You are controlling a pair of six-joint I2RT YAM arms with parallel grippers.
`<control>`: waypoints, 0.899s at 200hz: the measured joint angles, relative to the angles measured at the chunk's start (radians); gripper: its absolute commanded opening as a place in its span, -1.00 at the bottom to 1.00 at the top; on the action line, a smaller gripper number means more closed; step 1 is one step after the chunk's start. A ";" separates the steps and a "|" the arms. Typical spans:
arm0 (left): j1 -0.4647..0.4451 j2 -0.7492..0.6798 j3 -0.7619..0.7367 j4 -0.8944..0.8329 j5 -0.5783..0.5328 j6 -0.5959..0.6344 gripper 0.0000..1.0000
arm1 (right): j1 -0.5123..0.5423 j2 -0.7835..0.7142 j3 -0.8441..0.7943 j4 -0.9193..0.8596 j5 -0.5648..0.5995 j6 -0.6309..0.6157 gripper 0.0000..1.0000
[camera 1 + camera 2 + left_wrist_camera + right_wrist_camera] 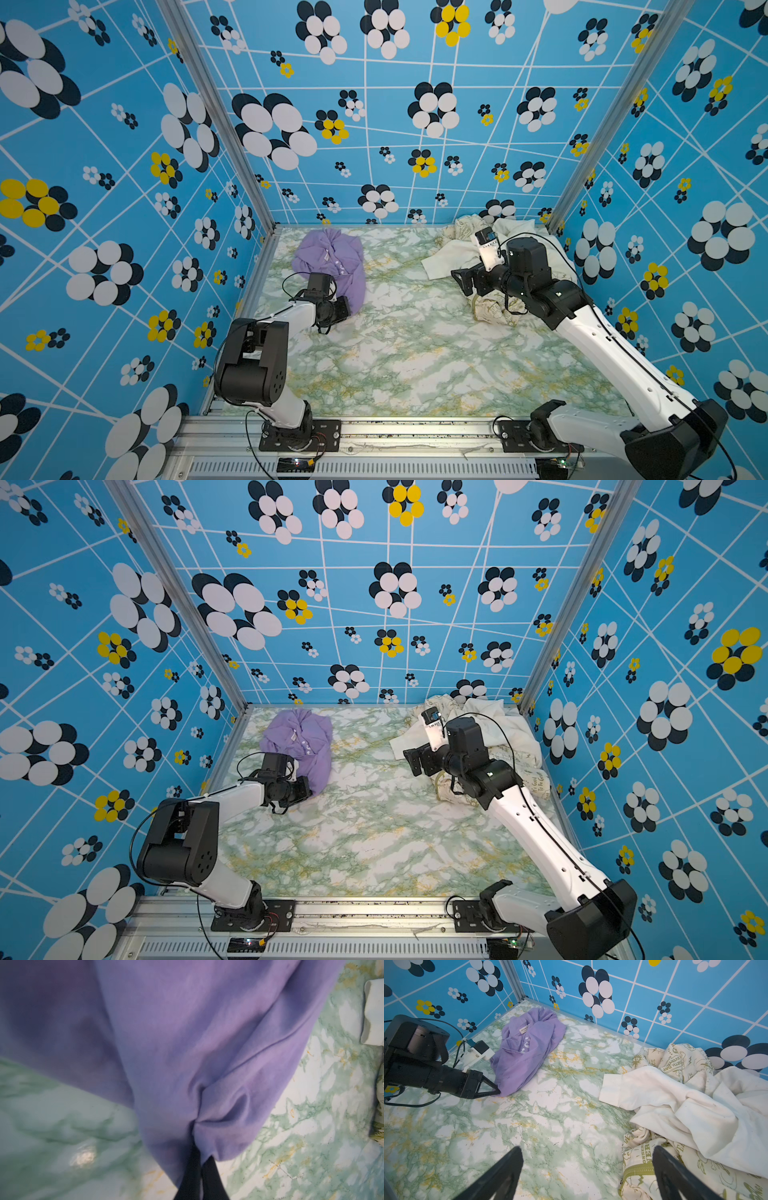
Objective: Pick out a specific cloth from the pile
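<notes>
Pinches a corner of the cloth (328, 257) in the left gripper (497, 1092) at far left, well clear of the pile (675, 1097), with the right gripper (587, 1148) spread empty; seemingly needs only releasing.

The green-marbled table (395, 353) bears the lavender cloth (320, 253) far left and the pile (446, 255) far right.

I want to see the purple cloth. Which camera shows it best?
The right wrist view: the cloth shows nearly whole, with label, white lettering and the left gripper pinching its corner. Both top views show it smaller, partly hidden. The left wrist view shows only close folds.
</notes>
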 measured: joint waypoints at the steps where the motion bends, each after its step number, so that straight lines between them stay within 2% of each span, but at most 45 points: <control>1: 0.000 -0.001 -0.001 0.000 -0.001 0.000 -0.99 | 0.000 0.000 0.000 0.000 0.000 0.000 0.99; 33: 0.000 -0.024 -0.030 0.002 -0.031 -0.001 -0.87 | -0.005 -0.001 -0.004 -0.001 0.000 0.000 0.99; 53: 0.000 -0.038 -0.038 -0.002 -0.037 -0.005 -0.64 | -0.005 -0.002 -0.004 -0.001 0.000 0.000 0.99; 76: -0.002 -0.097 -0.038 -0.026 -0.050 -0.013 -0.17 | -0.005 -0.006 -0.004 -0.001 0.001 0.000 0.99; 103: -0.006 -0.248 -0.029 -0.064 -0.079 -0.010 0.42 | -0.011 -0.029 -0.020 0.014 0.008 0.000 0.98; 131: -0.005 -0.433 0.000 -0.085 -0.126 0.011 0.82 | -0.034 -0.075 -0.065 0.053 0.041 0.012 0.99; 149: -0.006 -0.552 0.008 -0.080 -0.160 0.036 1.00 | -0.062 -0.109 -0.099 0.093 0.072 0.029 0.99; 180: -0.006 -0.720 0.004 -0.053 -0.214 0.111 0.98 | -0.120 -0.163 -0.164 0.160 0.140 0.061 0.98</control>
